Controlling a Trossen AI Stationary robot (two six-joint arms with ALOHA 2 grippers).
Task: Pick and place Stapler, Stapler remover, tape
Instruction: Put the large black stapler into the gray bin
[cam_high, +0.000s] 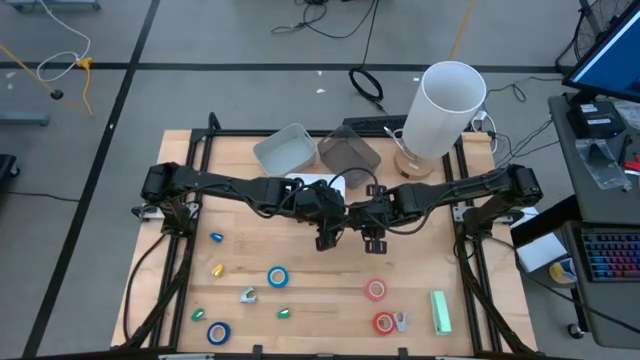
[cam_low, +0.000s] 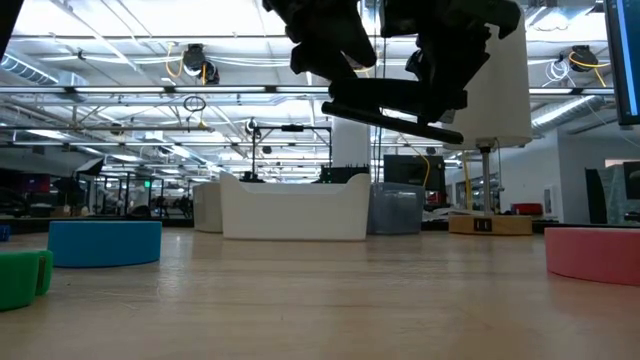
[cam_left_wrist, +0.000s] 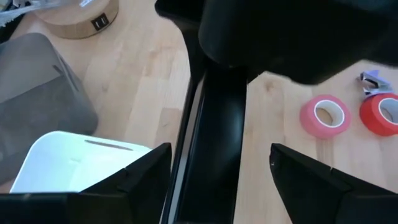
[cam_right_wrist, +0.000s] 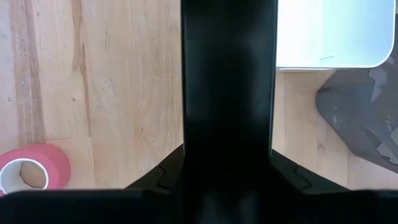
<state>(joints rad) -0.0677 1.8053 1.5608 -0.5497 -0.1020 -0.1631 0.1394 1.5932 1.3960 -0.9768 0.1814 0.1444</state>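
Observation:
A black stapler (cam_low: 395, 105) hangs in the air over the table's middle, between my two grippers. My right gripper (cam_high: 375, 240) is shut on it. My left gripper (cam_high: 328, 238) is open, with a finger (cam_left_wrist: 143, 177) on either side of the stapler (cam_left_wrist: 214, 124). Two blue tape rolls (cam_high: 277, 276) (cam_high: 217, 332) lie flat on the table's near left. A pink roll (cam_high: 375, 290) and a red roll (cam_high: 384, 322) lie on the near right. The small metal stapler remover (cam_left_wrist: 372, 79) lies beside the red roll. My right gripper pinches the stapler's long body (cam_right_wrist: 229, 93) between its two fingers, which come slanting down from above. The stapler runs on ahead between the fingers. It is lifted clear of the table and tilted, lower toward the table's right (cam_low: 440, 128).
A white bin (cam_high: 283, 148) and a grey bin (cam_high: 348, 152) stand at the table's far side, next to a tall white cylinder (cam_high: 445, 110) on a wooden base. A pale green block (cam_high: 440, 311), a grey clip (cam_high: 248, 295) and small yellow and green lumps lie along the near side.

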